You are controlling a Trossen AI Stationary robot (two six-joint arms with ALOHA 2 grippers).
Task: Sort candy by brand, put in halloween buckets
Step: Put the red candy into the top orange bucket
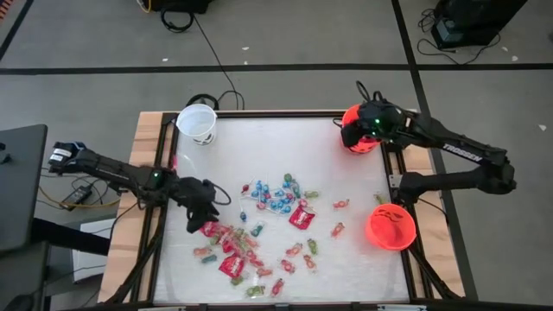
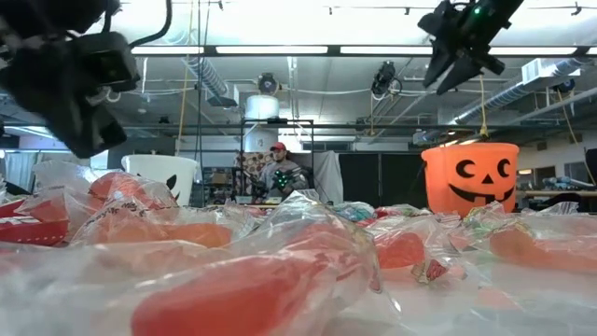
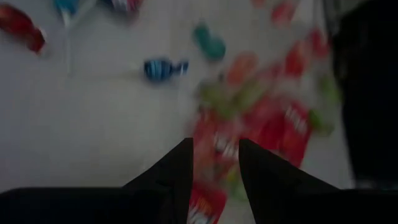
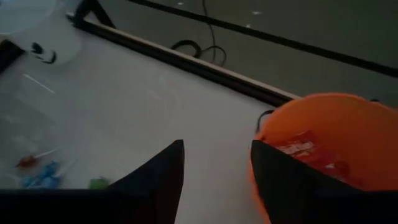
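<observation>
Candy (image 1: 259, 229) lay scattered across the white table (image 1: 259, 142), mostly toward its near-left and centre: blue twisted pieces (image 1: 275, 194) mid-table, flat red packets (image 1: 301, 217) beside them, and red/green/pink wrapped bits trailing toward the near edge.

Three pails sat at the table's edges. White pail (image 1: 198, 123) was at the far-left corner; nothing could be made out inside it from above. Orange pail w/ jack-o'-lantern face (image 2: 470, 177) was at the far-right corner. Second orange pail (image 1: 390, 226) stood on the right side, nearer the front; contents could not be told.

Only the right wrist view looked inside the far-right pail (image 4: 336, 143): red packets (image 4: 301, 149) lay at its bottom. The high view had that pail mostly covered by the arm. Only the low view showed the carved face, plus a person (image 2: 278, 173) in the room beyond.

Right gripper (image 4: 214, 168) hung over that pail's rim, fingers apart, nothing between them.

Left gripper (image 1: 204, 218) was low over the candy pile at the table's left. In the left wrist view its fingers (image 3: 177, 171) stood slightly apart w/ a red packet (image 3: 217, 149) showing in the gap; whether it was gripped, can't tell.
</observation>
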